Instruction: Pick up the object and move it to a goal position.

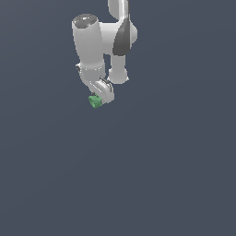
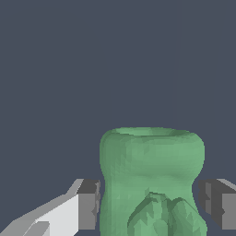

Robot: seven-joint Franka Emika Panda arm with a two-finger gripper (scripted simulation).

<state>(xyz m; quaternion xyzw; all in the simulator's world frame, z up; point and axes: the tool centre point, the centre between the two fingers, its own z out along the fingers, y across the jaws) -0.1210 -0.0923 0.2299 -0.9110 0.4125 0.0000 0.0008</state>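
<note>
The object (image 1: 95, 101) is a small bright green lumpy thing at the tip of my white gripper (image 1: 98, 97), in the upper middle of the exterior view. In the wrist view the object (image 2: 152, 161) fills the space between the two grey fingertips. It has a wide rounded rim and a narrower lumpy body. One fingertip (image 2: 88, 205) sits against one side of it and the other (image 2: 216, 203) sits against the opposite side. My gripper (image 2: 151, 205) is shut on the object. The hand is tilted rather than pointing straight down.
The white arm (image 1: 90, 41) with a dark grey panel (image 1: 121, 39) rises above the gripper. All around is a plain dark blue-grey background with no other object or edge showing.
</note>
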